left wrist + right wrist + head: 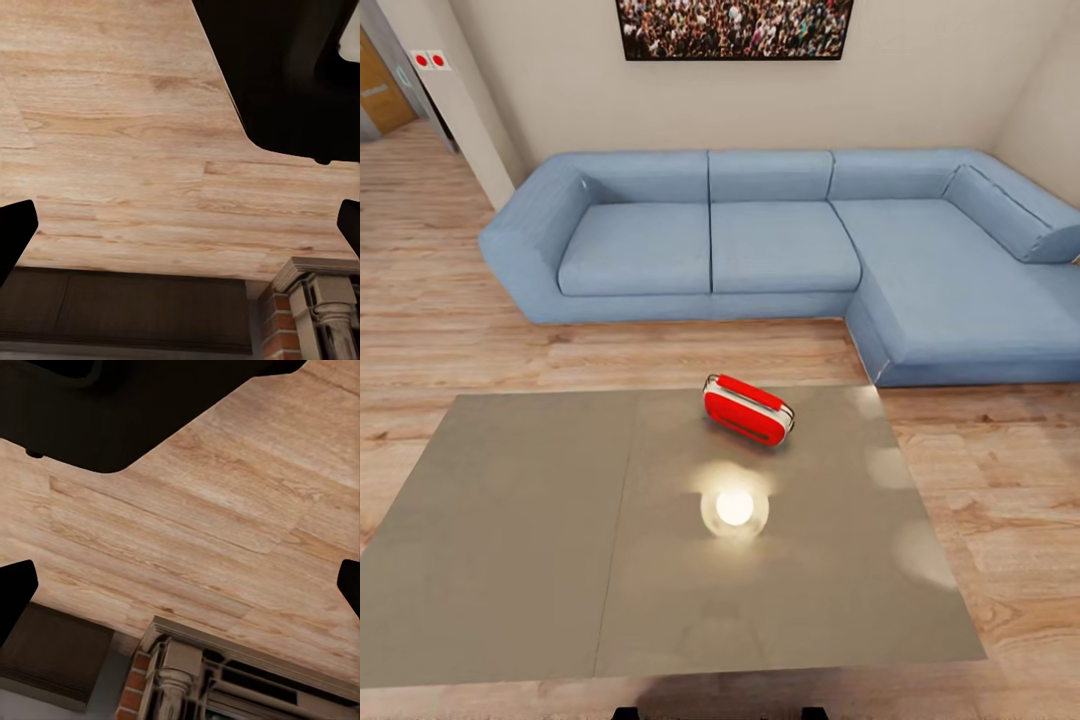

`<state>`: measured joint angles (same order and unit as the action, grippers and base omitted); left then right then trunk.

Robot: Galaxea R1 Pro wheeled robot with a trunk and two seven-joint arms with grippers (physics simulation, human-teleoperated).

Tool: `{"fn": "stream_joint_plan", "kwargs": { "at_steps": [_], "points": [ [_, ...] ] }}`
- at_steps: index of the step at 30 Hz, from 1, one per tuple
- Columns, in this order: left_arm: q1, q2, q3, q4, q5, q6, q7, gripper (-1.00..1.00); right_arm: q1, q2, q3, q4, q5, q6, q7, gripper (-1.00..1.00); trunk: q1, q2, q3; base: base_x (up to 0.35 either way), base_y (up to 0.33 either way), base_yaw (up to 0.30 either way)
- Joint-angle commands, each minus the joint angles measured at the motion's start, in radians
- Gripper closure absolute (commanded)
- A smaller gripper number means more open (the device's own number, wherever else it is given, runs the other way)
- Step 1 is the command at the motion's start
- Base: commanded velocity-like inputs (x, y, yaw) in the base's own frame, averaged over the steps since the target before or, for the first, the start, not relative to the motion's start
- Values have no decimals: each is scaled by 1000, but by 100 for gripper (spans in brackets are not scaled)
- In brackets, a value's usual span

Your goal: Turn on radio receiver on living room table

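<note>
The red radio receiver (748, 409) with white trim lies on the grey table (520, 540), near its far edge and right of the seam between the two panels. Its dial is not visible from here. In the left wrist view, my left gripper (180, 229) is open, its dark fingertips (15, 234) spread wide over bare plank floor. The right gripper (180, 589) is likewise open over the floor, with nothing between its fingertips (15, 592). Both grippers hang low, away from the radio.
A blue L-shaped sofa (780, 240) stands behind the table, under a crowd picture (735, 28). A lamp's glare (735, 508) reflects on the tabletop. A brick column (161, 682) and a dark cabinet (127, 307) show near the floor. A doorway (385, 90) opens at far left.
</note>
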<state>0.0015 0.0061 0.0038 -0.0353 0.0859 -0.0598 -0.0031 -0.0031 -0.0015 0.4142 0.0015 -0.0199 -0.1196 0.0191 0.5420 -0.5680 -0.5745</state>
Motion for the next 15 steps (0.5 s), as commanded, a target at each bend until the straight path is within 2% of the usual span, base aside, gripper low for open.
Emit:
{"fn": "stream_joint_plan", "kwargs": {
  "at_steps": [1, 15],
  "points": [
    [0, 0, 0, 0, 0, 0, 0, -100, 0, 0, 0, 0, 0, 0, 0, -100, 0, 0, -2, 0, 0, 0],
    [0, 0, 0, 0, 0, 0, 0, -100, 0, 0, 0, 0, 0, 0, 0, -100, 0, 0, -24, 0, 0, 0]
  ]
}}
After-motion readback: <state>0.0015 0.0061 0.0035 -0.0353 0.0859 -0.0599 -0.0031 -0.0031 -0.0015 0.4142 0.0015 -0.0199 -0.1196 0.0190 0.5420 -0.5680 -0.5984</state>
